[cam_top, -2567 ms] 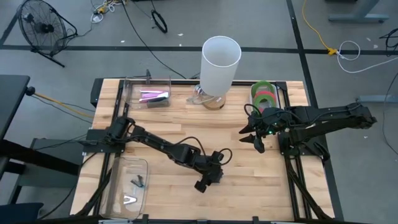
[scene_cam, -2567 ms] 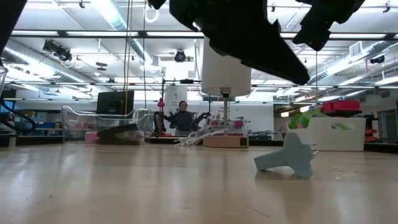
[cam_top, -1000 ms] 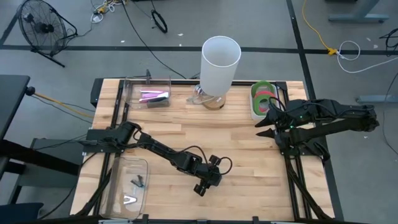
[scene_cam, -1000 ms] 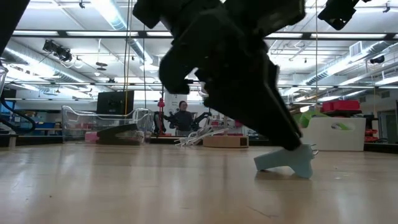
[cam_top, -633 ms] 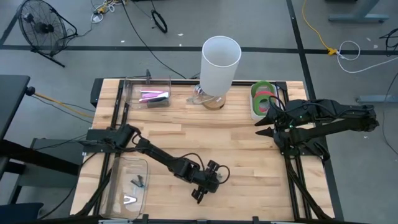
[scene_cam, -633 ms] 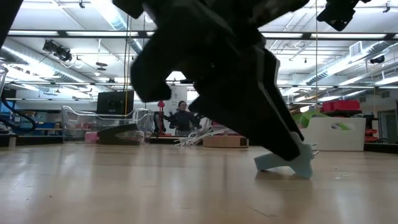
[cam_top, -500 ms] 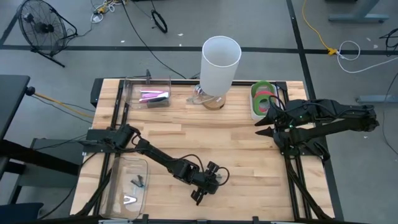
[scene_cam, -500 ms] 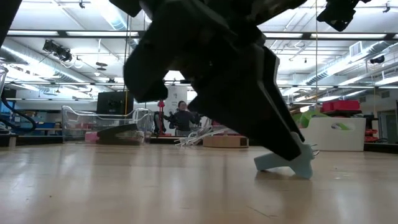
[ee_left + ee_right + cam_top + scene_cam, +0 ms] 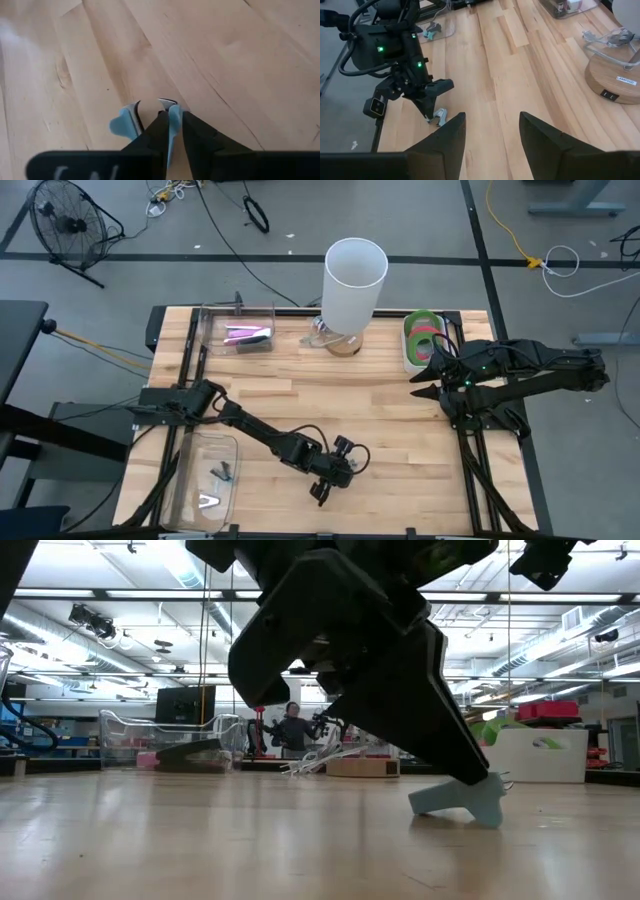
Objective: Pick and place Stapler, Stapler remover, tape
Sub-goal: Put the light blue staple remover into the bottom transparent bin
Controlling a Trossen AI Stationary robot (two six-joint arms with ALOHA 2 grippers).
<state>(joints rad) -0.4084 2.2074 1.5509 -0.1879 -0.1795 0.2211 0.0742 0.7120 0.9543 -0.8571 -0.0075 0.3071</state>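
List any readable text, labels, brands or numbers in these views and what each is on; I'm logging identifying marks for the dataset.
None can be read.
Small white label on the round wooden base: text too small to read.
Pale marks on the dark bar along the edge of the left wrist view: blurred, unreadable.
Tape rings, blue staple remover and clear bins: no lettering visible.

Grey floor [image 9: 120, 220] with cables; a fan [image 9: 62, 222] stands nearby.

Looked like a robotics lab: concrete floor [image 9: 560, 210] with loose cables [image 9: 255, 215], ceiling strip lights [image 9: 120, 593], cluttered benches [image 9: 60, 745] behind.
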